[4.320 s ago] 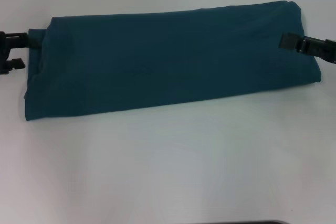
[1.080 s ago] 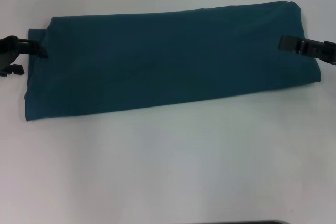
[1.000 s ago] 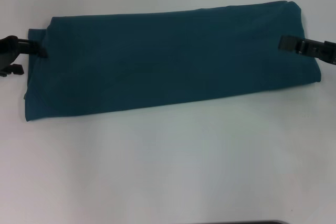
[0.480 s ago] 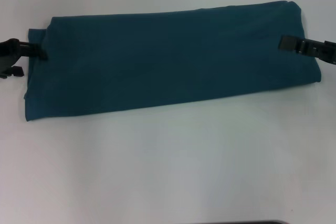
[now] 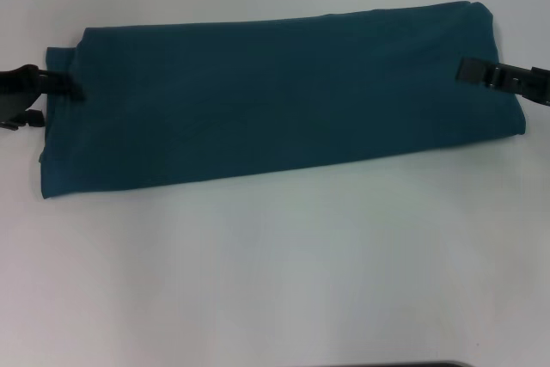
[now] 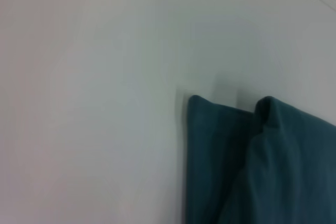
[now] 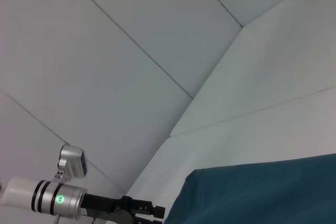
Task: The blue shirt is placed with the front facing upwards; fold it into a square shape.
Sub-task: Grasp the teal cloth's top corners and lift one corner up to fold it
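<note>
The blue shirt [image 5: 275, 96] lies on the white table, folded into a long band running left to right, with no lettering showing. My left gripper [image 5: 56, 105] is at the band's left end, open. Its upper finger [image 5: 64, 85] reaches onto the cloth edge and its lower finger [image 5: 30, 119] stays just off the cloth. My right gripper [image 5: 473, 70] hovers above the band's right end. The left wrist view shows a folded corner of the shirt [image 6: 252, 166]. In the right wrist view the shirt [image 7: 262, 192] appears with the left gripper [image 7: 142, 211] far off.
The white table [image 5: 275, 264] stretches bare in front of the shirt. White wall panels [image 7: 131, 51] rise behind the table. A dark edge [image 5: 404, 364] shows at the bottom of the head view.
The left gripper has swung lower and inward, so its upper finger now lies on the shirt's left edge. The right gripper and the shirt have not moved.
</note>
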`<move>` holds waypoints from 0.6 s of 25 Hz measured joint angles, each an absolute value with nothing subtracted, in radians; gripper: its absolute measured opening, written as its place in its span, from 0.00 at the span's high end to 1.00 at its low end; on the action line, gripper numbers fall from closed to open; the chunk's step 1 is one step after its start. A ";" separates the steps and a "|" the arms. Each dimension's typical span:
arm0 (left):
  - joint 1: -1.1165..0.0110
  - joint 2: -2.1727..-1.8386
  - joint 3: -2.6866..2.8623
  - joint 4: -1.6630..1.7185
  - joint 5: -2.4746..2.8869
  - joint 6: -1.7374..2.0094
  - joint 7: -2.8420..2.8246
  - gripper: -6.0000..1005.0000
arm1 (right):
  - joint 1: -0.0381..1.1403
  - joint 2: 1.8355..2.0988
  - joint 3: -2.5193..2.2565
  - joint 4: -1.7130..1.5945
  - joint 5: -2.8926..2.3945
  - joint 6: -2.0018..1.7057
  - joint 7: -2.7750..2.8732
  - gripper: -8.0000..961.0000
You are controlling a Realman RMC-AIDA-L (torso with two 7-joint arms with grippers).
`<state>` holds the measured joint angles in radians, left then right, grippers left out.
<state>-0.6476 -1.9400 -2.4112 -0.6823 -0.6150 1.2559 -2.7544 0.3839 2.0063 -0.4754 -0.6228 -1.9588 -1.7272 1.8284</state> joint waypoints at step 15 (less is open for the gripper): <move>-0.658 -1.954 -2.423 -0.729 -0.695 1.370 -2.750 0.17 | 0.382 2.006 -0.476 -0.623 -1.959 -1.727 1.831 0.02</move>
<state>-0.6575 -1.9537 -2.4233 -0.7293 -0.6945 1.3697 -2.7503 0.3821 2.0064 -0.4762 -0.6232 -1.9588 -1.7272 1.8312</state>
